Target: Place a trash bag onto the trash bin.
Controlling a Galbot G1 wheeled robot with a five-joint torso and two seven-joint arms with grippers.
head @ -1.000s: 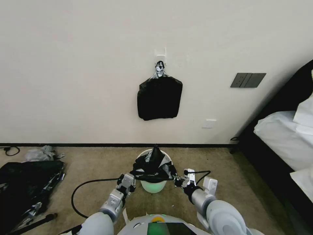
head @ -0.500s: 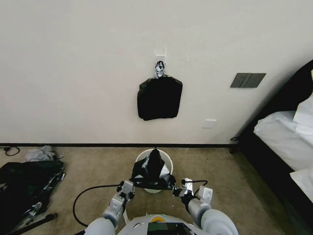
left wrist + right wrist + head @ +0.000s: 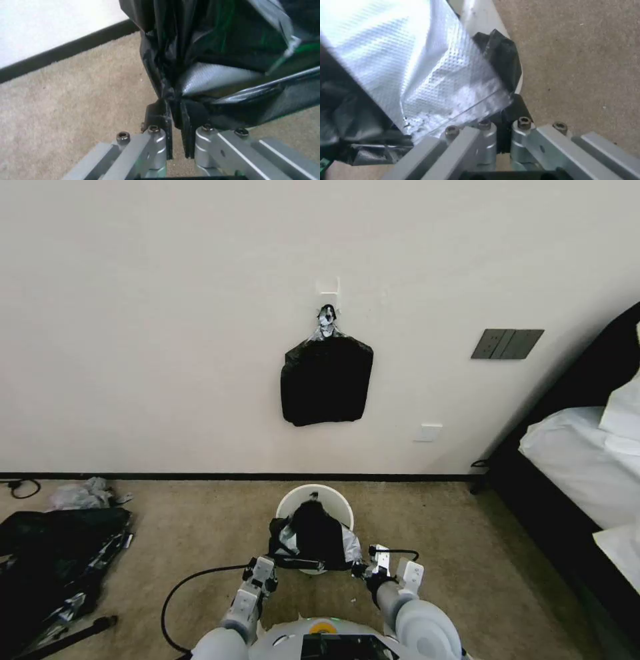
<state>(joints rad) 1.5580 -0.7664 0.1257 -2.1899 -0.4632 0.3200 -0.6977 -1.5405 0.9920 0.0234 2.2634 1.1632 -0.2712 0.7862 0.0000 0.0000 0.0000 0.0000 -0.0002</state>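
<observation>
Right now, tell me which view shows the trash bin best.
The head view: the trash bin shows its round rim on the carpet beyond the trash bag. The right wrist view shows a strip of the rim; in the left wrist view I cannot make it out.

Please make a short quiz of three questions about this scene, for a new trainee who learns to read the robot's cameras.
1. True or false: the trash bag is held by both the left gripper and the right gripper.
2. Where is the trash bin? A) on the bed; B) on the carpet near the wall, behind the held bag; C) hanging on the wall hook.
3. Fill in: the flat black bundle hangs on the ____.

Key
1. True. Each wrist view shows closed fingers pinching black film.
2. B.
3. Wall, from a hook, above the bin.
</observation>
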